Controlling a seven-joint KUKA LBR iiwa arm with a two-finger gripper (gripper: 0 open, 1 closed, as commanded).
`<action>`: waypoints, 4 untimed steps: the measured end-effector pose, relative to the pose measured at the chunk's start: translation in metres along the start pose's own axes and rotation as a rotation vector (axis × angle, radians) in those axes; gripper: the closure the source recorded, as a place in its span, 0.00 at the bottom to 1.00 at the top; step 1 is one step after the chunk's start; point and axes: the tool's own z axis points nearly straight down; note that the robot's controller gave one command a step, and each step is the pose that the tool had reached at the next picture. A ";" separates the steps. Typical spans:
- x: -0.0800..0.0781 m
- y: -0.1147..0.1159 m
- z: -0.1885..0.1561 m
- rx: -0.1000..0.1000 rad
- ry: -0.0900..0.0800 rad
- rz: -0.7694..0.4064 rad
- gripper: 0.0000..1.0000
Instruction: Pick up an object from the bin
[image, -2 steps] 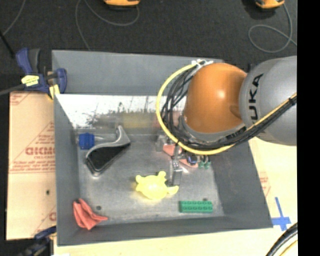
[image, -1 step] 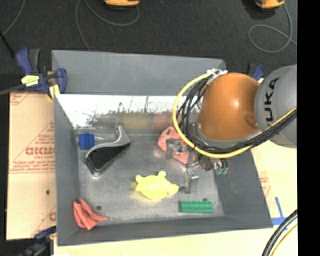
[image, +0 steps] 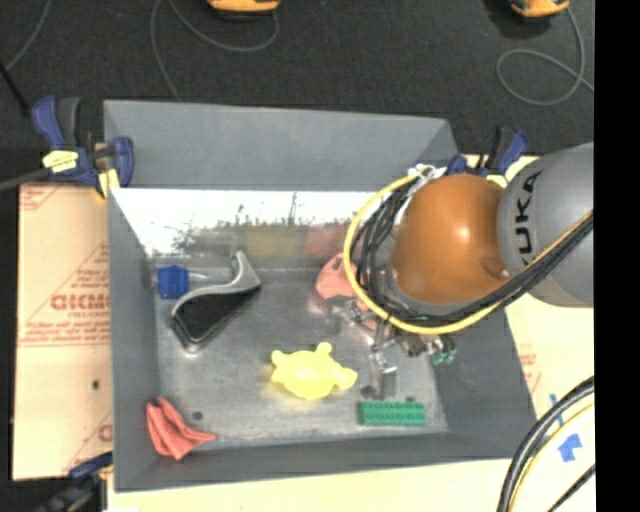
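The gripper (image: 382, 372) hangs low just beside the yellow toy (image: 310, 373), near a green block (image: 392, 412); spread or pinched, I cannot tell

The bin (image: 130, 350) has a few things on its floor. The handled tool (image: 212, 302) lies in the upper left part. The crumpled rag (image: 172, 428) lies in the lower left corner. The soft toy (image: 308, 372) lies near the middle, low down. The brick (image: 392, 412) lies to its lower right. The gripper (image: 380, 368) is just right of the toy and above the brick. A small lump (image: 332, 280) lies higher up, partly under the arm.
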 end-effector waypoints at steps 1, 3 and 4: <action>-0.005 0.025 0.015 -0.007 0.007 -0.068 0.00; -0.005 0.017 0.042 -0.006 0.001 -0.136 0.00; -0.020 0.021 0.085 -0.002 0.000 -0.261 1.00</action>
